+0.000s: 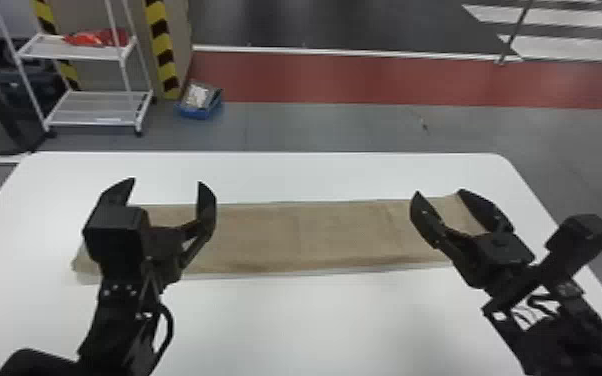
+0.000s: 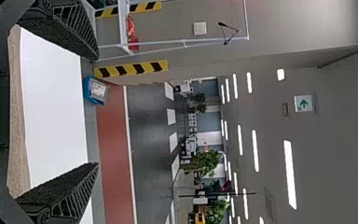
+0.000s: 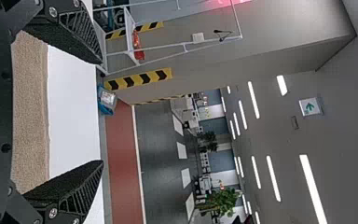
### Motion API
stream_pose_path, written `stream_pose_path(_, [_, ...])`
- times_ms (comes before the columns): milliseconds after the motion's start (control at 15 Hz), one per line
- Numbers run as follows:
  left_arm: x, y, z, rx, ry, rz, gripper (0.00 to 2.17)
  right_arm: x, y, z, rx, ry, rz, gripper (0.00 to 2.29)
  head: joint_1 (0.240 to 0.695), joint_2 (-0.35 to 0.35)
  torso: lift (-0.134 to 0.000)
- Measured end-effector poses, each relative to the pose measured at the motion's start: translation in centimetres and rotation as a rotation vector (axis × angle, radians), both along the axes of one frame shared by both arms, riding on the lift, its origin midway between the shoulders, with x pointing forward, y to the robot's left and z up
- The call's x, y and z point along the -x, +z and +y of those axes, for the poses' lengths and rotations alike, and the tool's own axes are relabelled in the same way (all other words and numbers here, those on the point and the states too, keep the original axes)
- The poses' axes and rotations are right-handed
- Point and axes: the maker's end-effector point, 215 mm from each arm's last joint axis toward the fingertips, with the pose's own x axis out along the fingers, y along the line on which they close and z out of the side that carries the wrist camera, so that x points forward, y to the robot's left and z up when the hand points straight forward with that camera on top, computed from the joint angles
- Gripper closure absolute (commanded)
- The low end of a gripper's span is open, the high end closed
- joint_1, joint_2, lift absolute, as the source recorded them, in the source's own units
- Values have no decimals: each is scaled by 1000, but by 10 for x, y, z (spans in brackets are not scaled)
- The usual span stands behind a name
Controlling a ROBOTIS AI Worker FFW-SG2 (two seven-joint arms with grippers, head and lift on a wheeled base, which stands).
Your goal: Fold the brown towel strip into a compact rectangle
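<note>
From where I'm standing, the brown towel is a long strip stretched across the middle of the frame on the white desk, its left end reaching past the left tool and its right end lying by the right tool. Both tools have their fingers spread wide and hold nothing; one is left of centre, the other toward the right of the frame.

I'd say the job is at its start: the strip is laid out for its first fold, and none of the shortening has been done. The next move would call for picking an end, bringing a tool down with a finger either side of the cloth's edge, closing on it, then carrying that end inward over the rest, keeping the long edges lined up.
</note>
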Motion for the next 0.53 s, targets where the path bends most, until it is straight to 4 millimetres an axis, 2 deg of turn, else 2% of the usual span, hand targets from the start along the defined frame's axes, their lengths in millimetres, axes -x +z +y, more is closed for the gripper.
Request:
stream_pose_path(200, [1, -1, -3, -2, -4, 3, 83, 6, -4, -1, 1, -3, 7, 130, 695, -77, -123])
stream_pose_path(533, [4, 2, -10, -4, -17, 6, 83, 9, 5, 7, 5, -1, 1, 130, 695, -78, -123])
